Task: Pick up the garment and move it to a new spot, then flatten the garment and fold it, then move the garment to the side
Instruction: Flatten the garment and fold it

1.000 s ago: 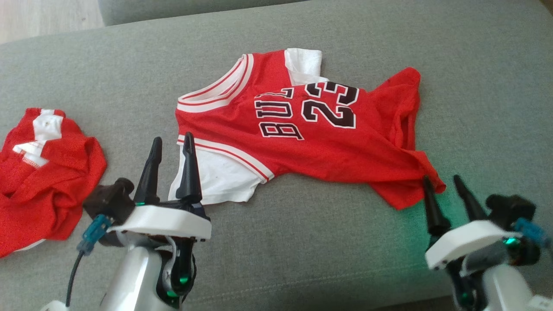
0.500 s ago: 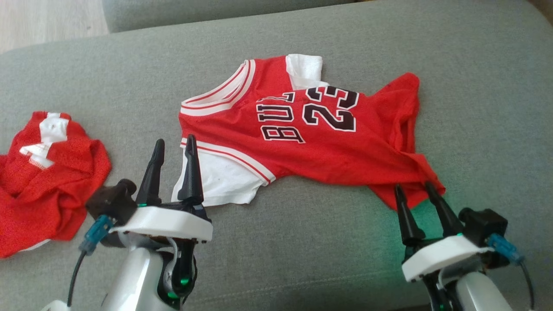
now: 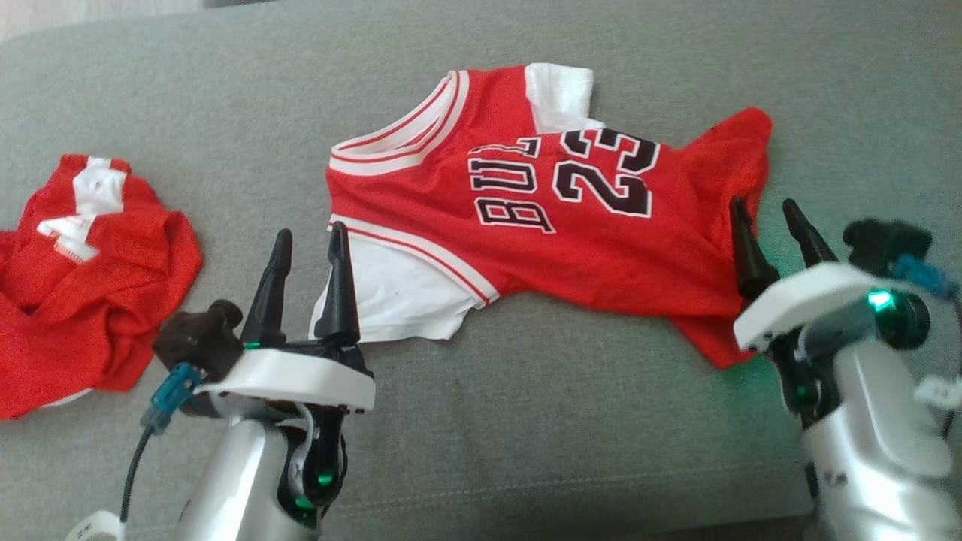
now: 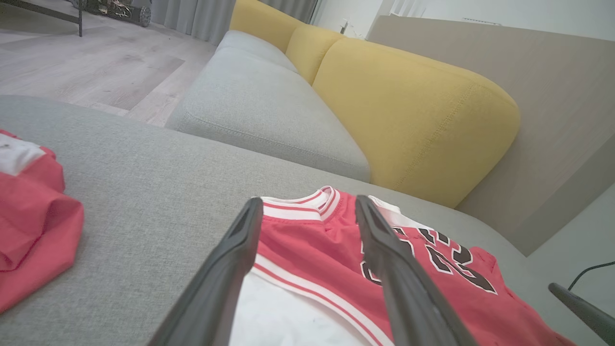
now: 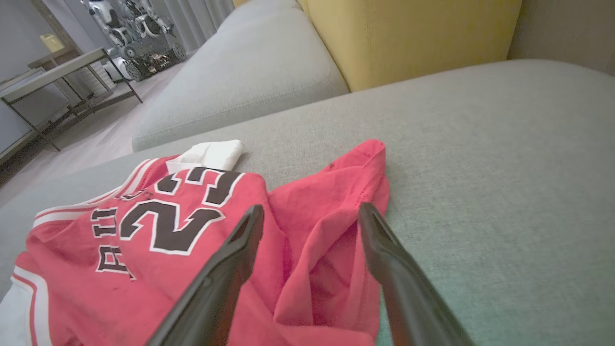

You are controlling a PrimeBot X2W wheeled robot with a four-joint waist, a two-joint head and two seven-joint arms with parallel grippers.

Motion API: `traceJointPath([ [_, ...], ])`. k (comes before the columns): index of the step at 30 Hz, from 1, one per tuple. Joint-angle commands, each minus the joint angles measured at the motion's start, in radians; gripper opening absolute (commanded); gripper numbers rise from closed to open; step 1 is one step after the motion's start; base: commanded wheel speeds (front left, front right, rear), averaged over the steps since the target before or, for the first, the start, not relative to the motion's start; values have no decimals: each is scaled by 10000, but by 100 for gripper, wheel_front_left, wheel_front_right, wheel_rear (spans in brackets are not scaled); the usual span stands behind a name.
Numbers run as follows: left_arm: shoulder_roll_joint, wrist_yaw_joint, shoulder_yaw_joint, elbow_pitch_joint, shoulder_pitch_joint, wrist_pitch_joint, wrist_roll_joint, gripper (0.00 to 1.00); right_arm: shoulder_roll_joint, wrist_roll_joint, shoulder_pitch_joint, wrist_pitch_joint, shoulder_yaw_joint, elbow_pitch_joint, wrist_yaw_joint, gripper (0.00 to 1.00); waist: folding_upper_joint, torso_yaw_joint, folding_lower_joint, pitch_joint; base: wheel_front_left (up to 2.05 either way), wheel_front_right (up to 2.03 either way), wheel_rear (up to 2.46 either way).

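Note:
The garment (image 3: pixel 586 240) is a red jersey with white trim, black "23" lettering and white sleeves, lying spread but rumpled on a grey cushion (image 3: pixel 526 421). My left gripper (image 3: pixel 311 231) stands open at its near white sleeve, with the striped armhole between the fingertips in the left wrist view (image 4: pixel 308 201). My right gripper (image 3: pixel 763 203) is open at the wrinkled hem end; in the right wrist view (image 5: pixel 311 207) the hem folds lie between its fingers. Neither holds any cloth.
A second red and white garment (image 3: pixel 90 278) lies crumpled at the cushion's left end. Beyond the jersey stand another grey seat (image 4: pixel 259 105) and yellow back cushions (image 4: pixel 408 110). A wood floor and a metal-framed table (image 5: pixel 53 77) lie past them.
The head camera has shifted. My right gripper has gone from the jersey's near hem corner forward along the hem edge. The left gripper has stayed at the white sleeve.

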Motion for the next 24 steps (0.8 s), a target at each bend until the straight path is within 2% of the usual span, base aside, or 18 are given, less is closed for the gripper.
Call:
traceJointPath([
  [1, 91, -23, 227, -327, -441, -53, 25, 100, -111, 210, -627, 425, 122, 80, 75, 100, 0, 128, 0, 125, 0, 0, 0],
  [6, 91, -38, 203, -294, -528, -53, 10, 100, -259, 707, -1383, 1678, 29, 1199, 75, 100, 0, 301, 0, 269, 0, 0, 0],
  [11, 91, -56, 203, -271, -580, -53, 24, 100, -323, 985, -1780, 2038, 58, 1694, 75, 100, 0, 397, 0, 349, 0, 0, 0],
  [13, 91, -56, 198, -265, -593, -53, 26, 100, -332, 1219, -1945, 2100, -7, 1866, 75, 0, 0, 435, 0, 386, 0, 0, 0],
  [24, 91, -74, 132, -249, -706, -53, -2, 100, -951, 1521, -2857, 1674, -135, 2328, 75, 0, 0, 654, 0, 526, 0, 0, 0],
])
